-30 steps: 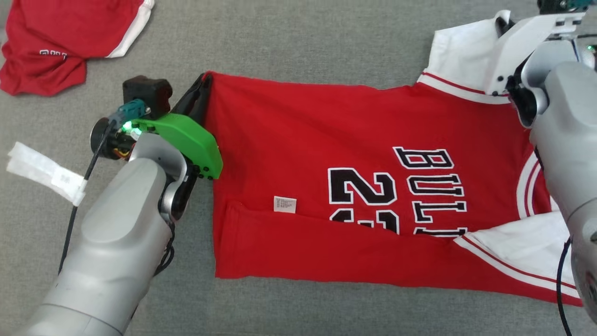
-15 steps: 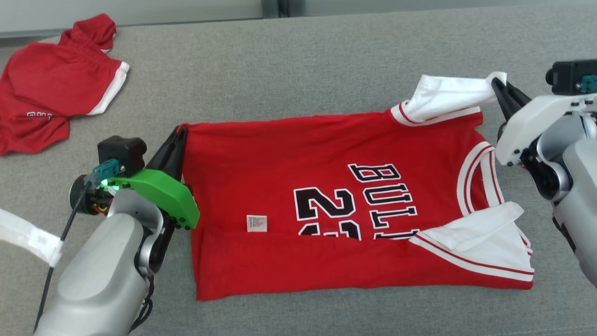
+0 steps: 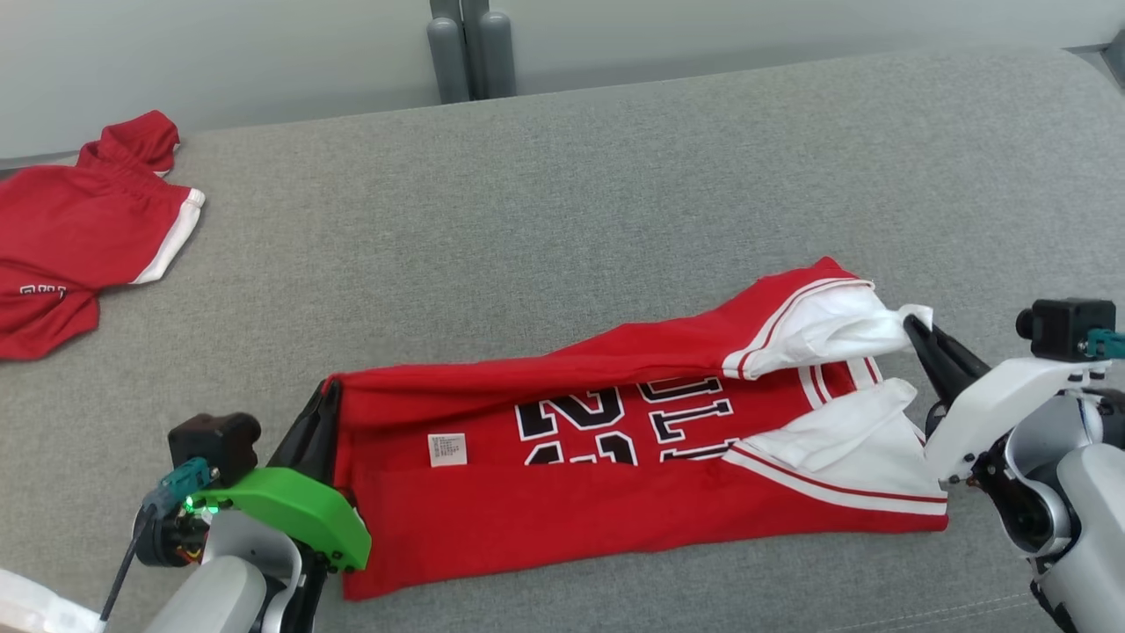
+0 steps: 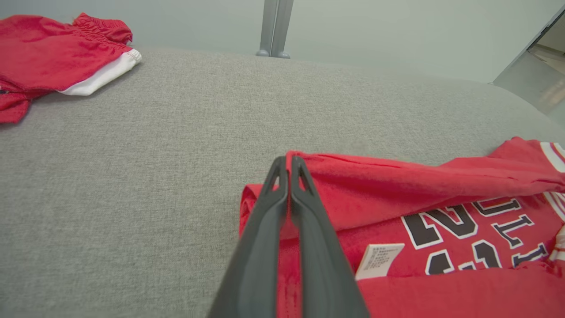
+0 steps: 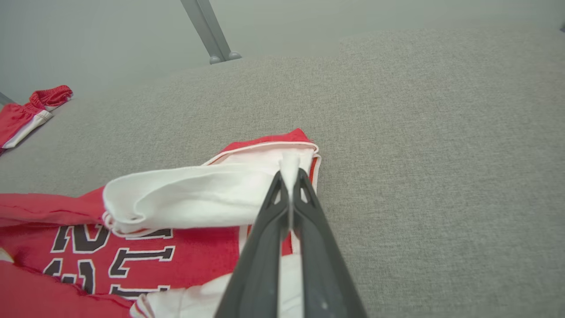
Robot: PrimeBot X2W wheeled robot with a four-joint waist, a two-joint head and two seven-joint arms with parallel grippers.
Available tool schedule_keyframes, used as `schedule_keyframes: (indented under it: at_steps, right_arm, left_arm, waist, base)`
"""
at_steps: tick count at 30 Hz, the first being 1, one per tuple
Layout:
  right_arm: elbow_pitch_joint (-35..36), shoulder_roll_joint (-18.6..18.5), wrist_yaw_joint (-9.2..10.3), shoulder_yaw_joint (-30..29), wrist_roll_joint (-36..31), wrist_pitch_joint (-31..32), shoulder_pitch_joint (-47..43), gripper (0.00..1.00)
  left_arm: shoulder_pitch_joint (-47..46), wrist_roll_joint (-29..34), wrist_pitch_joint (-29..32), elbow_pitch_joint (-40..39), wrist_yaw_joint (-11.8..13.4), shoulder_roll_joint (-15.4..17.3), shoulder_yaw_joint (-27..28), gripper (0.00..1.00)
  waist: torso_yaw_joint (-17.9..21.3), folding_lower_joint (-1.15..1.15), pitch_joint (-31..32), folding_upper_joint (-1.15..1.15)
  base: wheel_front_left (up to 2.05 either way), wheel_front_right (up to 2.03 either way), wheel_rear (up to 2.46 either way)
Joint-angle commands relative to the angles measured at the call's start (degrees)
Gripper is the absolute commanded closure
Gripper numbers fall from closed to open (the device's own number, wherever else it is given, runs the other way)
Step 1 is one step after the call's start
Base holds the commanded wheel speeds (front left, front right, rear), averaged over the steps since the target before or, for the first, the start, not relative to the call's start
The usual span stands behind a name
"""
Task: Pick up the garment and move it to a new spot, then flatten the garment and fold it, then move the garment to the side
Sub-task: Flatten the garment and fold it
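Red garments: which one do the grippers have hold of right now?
The jersey with black lettering: the left gripper pinches its hem corner, the right gripper its white sleeve. The red shorts lie apart at far left, untouched.

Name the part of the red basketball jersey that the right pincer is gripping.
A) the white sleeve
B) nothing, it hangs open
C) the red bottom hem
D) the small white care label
A: in the right wrist view the right pincer is shut on the tip of the white fabric sleeve of the red basketball jersey, which it holds raised above the printed chest.
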State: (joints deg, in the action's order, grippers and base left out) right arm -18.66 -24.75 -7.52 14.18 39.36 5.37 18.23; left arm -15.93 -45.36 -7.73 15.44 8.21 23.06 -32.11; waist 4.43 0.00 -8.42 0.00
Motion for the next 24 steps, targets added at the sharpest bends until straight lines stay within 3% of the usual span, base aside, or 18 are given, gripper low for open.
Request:
schedule_keyframes:
  at_steps: [1,6,8,11,12,13,14,15,16,24]
  right_arm:
    - [0.84,0.82,0.06,-0.87,-0.44,0.27,-1.5,1.0]
    - [2.54,3.76,0.06,-3.51,-2.49,0.43,-4.72,1.0]
    - [2.83,4.63,0.06,-4.25,-3.17,0.39,-5.65,0.81]
    - [2.97,5.76,0.06,-5.31,-3.78,0.16,-7.08,0.75]
    - [3.01,6.08,0.06,-5.66,-3.87,0.15,-7.54,0.67]
    - [3.03,6.42,0.06,-6.23,-4.08,0.08,-8.09,0.55]
    - [3.07,6.54,0.06,-6.54,-4.2,-0.02,-8.44,0.38]
    - [3.16,6.83,0.06,-7.28,-4.43,-0.11,-9.12,0.0]
    - [3.33,6.99,0.06,-7.65,-4.57,-0.18,-9.67,0.0]
    - [6.27,8.64,0.06,-13.73,-6.8,-1.37,-15.61,0.0]
  left_arm:
    - [1.26,-0.27,-0.67,-0.2,0.55,0.32,0.51,1.0]
    - [3.55,-1.29,-2.0,-0.31,1.22,-0.39,1.04,1.0]
    - [4.31,-1.55,-2.39,-0.23,1.33,-0.77,0.99,1.0]
    - [5.57,-2.07,-3.03,-0.11,1.57,-1.32,1.07,1.0]
    - [5.88,-2.16,-3.1,-0.06,1.58,-1.4,1.06,1.0]
    - [6.4,-2.27,-3.49,-0.03,1.58,-1.52,1.05,0.92]
    - [6.71,-2.43,-3.75,-0.07,1.68,-1.63,1.15,0.71]
    - [7.45,-2.69,-4.14,-0.29,1.79,-1.85,1.35,0.39]
    - [8.07,-3.04,-4.3,-0.48,1.86,-2.14,1.44,0.0]
    - [13.68,-3.63,-6.21,-4.43,3.4,-3.1,3.02,0.0]
  waist:
    - [0.28,0.0,0.07,0.0]
    - [0.42,0.0,-0.08,0.0]
    - [0.34,0.0,-0.01,0.0]
    - [0.16,0.0,0.19,0.0]
    - [0.08,0.0,0.27,0.0]
    - [-0.02,0.0,0.37,0.0]
    - [-0.08,0.0,0.42,0.0]
    - [-0.2,0.0,0.53,0.0]
    - [-0.28,0.0,0.62,0.0]
    - [-0.99,0.0,1.47,0.0]
  base:
    - [0.0,0.0,0.0]
    - [0.0,0.0,0.0]
    - [0.0,0.0,0.0]
    - [0.0,0.0,0.0]
    - [0.0,0.0,0.0]
    - [0.0,0.0,0.0]
    - [0.0,0.0,0.0]
    - [0.0,0.0,0.0]
    - [0.0,0.0,0.0]
    - [0.0,0.0,0.0]
